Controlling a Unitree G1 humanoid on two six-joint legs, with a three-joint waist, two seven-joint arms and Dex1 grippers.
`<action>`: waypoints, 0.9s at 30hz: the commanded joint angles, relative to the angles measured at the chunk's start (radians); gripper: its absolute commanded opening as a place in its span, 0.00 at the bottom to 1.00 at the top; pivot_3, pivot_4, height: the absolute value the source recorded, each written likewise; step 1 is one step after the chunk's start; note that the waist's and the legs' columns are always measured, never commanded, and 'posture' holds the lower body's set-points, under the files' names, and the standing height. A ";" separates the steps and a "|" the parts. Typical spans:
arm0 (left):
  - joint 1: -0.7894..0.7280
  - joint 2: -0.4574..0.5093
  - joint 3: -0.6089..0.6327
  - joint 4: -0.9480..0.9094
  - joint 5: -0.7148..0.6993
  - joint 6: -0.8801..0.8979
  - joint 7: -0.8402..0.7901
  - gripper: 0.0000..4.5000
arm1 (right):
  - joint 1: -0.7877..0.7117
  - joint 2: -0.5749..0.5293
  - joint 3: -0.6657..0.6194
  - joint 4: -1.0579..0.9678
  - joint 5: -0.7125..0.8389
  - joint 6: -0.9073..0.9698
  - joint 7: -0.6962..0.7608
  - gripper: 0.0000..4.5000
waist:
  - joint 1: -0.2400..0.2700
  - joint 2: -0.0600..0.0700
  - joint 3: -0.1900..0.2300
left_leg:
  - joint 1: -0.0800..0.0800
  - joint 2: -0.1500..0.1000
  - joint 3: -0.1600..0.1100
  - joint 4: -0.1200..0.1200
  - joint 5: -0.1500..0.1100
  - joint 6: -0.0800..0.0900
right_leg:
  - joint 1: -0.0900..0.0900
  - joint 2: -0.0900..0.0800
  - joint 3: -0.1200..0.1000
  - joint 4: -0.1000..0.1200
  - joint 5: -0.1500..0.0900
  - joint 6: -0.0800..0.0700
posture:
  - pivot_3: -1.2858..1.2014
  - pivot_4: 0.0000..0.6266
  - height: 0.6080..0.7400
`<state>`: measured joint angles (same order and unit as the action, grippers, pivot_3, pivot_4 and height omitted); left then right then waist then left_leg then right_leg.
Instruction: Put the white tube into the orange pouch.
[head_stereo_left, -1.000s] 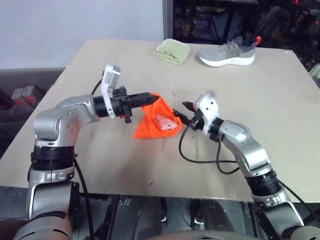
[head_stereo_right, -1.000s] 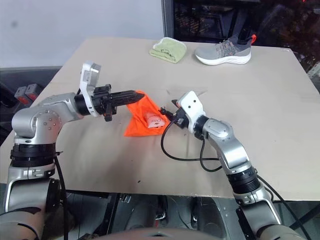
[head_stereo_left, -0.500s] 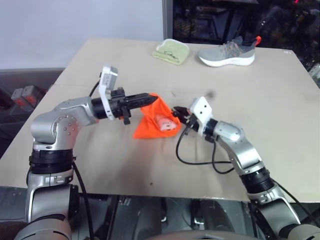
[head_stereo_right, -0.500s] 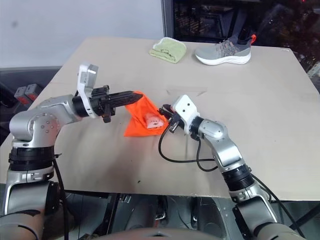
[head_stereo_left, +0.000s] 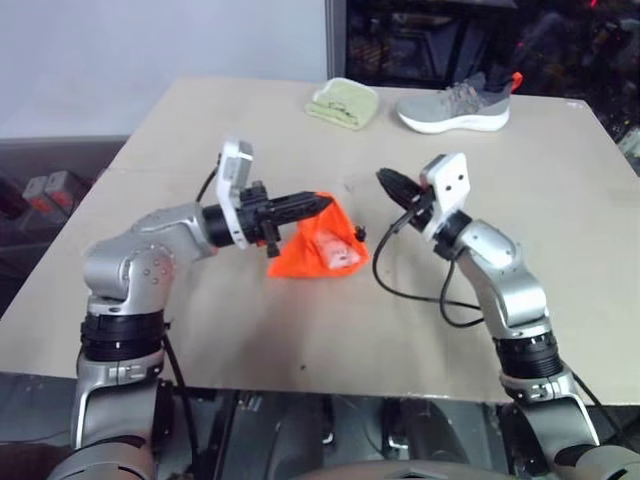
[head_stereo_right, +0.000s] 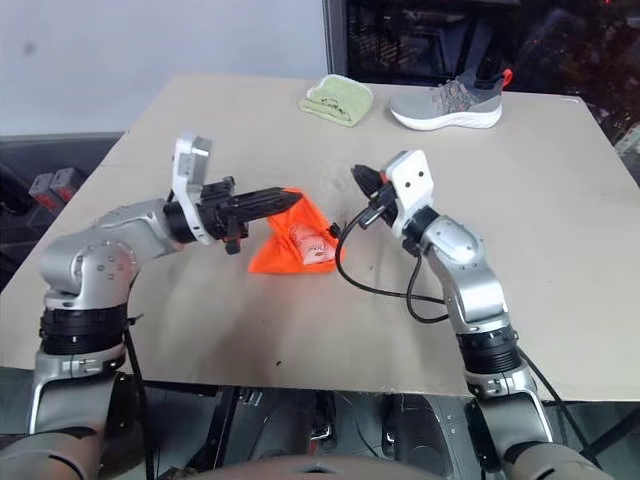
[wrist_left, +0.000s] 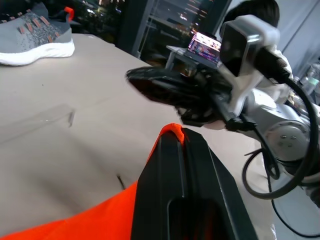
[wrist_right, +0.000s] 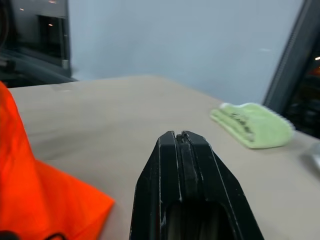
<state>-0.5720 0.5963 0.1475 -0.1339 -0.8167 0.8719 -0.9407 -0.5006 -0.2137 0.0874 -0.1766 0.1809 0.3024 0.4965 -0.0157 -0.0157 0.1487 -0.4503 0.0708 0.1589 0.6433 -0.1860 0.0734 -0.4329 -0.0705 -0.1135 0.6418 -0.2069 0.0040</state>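
The orange pouch (head_stereo_left: 312, 247) hangs by its top corner from my left gripper (head_stereo_left: 323, 203), which is shut on the fabric; the pouch's lower edge rests on the table. The white tube (head_stereo_left: 337, 252) lies inside the pouch's open side, and part of it shows. My right gripper (head_stereo_left: 384, 180) is shut and holds nothing. It hangs raised above the table, to the right of the pouch and apart from it. In the left wrist view the shut fingertips (wrist_left: 172, 135) pinch the orange cloth, with the right gripper (wrist_left: 145, 82) just beyond. The right wrist view has the pouch (wrist_right: 30, 190) beside its shut fingers (wrist_right: 181, 145).
A folded pale green cloth (head_stereo_left: 343, 102) and a grey shoe (head_stereo_left: 458, 103) lie at the far side of the tan table (head_stereo_left: 200, 130). A black cable (head_stereo_left: 400, 290) loops from my right wrist down onto the table by the pouch.
My right gripper, open beside the pouch a second ago, shut, then rose and drew away to the right. My left gripper carried the pouch's corner slightly to the right.
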 joint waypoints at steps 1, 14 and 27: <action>-0.032 -0.011 0.066 0.005 -0.066 0.023 0.033 0.00 | 0.049 -0.101 0.020 -0.075 -0.044 0.039 0.037 0.01 | 0.001 0.000 0.000 | 0.000 0.000 0.000 0.000 0.000 0.000 | 0.000 0.000 0.000 0.000 0.000 0.000 | 0.52 0.24 1.00; -0.056 0.202 -0.012 0.161 0.038 -0.042 -0.238 0.00 | 0.100 -0.166 0.118 -0.067 0.039 0.099 0.233 0.71 | -0.004 0.000 0.000 | 0.001 0.001 0.001 0.000 0.000 0.000 | 0.000 0.000 -0.002 0.000 -0.002 -0.002 | 0.52 0.24 1.00; 0.050 0.271 -0.046 0.145 0.139 -0.145 -0.350 0.00 | 0.015 -0.216 0.247 -0.064 -0.032 0.042 0.359 0.71 | 0.002 0.000 0.000 | -0.001 0.001 0.000 -0.001 0.000 0.000 | -0.002 -0.002 -0.001 -0.001 -0.003 -0.003 | 0.52 0.24 1.00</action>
<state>-0.5243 0.8536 0.0776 0.0488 -0.6770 0.7452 -1.2888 -0.4664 -0.4157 0.3153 -0.2174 0.1632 0.3782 0.8247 -0.0137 -0.0155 0.1489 -0.4510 0.0716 0.1591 0.6423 -0.1864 0.0730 -0.4351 -0.0726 -0.1146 0.6403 -0.2094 0.0006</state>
